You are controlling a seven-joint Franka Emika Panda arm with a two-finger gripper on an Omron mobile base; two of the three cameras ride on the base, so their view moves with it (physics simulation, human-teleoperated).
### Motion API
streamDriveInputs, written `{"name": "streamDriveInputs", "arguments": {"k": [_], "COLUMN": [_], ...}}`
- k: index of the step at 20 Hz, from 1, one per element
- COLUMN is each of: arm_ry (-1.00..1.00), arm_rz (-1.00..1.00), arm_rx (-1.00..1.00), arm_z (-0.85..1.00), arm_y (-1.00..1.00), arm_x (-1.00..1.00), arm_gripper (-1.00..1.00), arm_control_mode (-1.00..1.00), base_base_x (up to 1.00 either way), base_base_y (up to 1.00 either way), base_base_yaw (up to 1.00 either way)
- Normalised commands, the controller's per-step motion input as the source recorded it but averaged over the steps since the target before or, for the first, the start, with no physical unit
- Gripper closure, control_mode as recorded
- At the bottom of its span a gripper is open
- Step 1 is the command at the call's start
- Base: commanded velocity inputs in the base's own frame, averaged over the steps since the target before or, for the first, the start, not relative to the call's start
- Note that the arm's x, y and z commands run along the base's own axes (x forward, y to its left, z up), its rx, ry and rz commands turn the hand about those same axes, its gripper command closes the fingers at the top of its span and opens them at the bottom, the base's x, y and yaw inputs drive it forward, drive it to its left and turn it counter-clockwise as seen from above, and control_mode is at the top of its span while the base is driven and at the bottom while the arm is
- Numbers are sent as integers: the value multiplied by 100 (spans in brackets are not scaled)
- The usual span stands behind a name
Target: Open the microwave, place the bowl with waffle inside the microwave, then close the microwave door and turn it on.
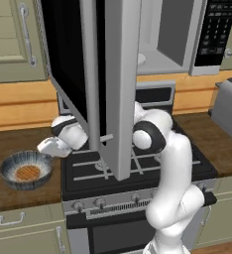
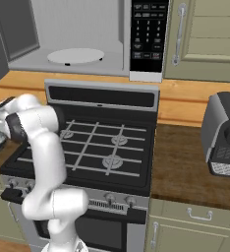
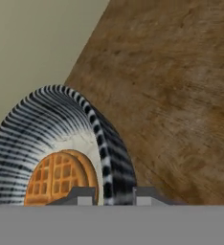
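Now, gripper (image 3: 114, 194) fingers apart, straddling the rim of the bowl with waffle (image 1: 27, 170) on the left counter (image 1: 9, 193). Thin-rim pinch: I worry it tips, spilling the waffle.

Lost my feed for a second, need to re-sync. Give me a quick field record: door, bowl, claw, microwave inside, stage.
microwave door: swung wide open, over the stove
microwave inside: white turntable, no bowl on it
bowl with waffle: on the wooden counter left of the stove, waffle inside
claw: at the bowl's rim, fingertips straddling the wall; jaws apart, not clamped as far as the hand view shows
stage: door opened, bowl not yet lifted
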Motion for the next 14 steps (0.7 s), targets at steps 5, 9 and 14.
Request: {"name": "streamDriveInputs", "arguments": {"k": [5, 9, 14], "arm_ry": [-22, -18, -10], "arm_rz": [-7, -5, -3], "arm_rx": [0, 0, 2], "arm_z": [43, 67, 87], "arm_y": [-71, -61, -61], "arm_x": [-13, 0, -1], "arm_gripper": [100, 100, 100], "arm_control_mode": [-100, -100, -100], "base_base_x": [0, 0, 0], "base_base_y": [0, 0, 0], "base_base_yaw": [0, 0, 0]}}
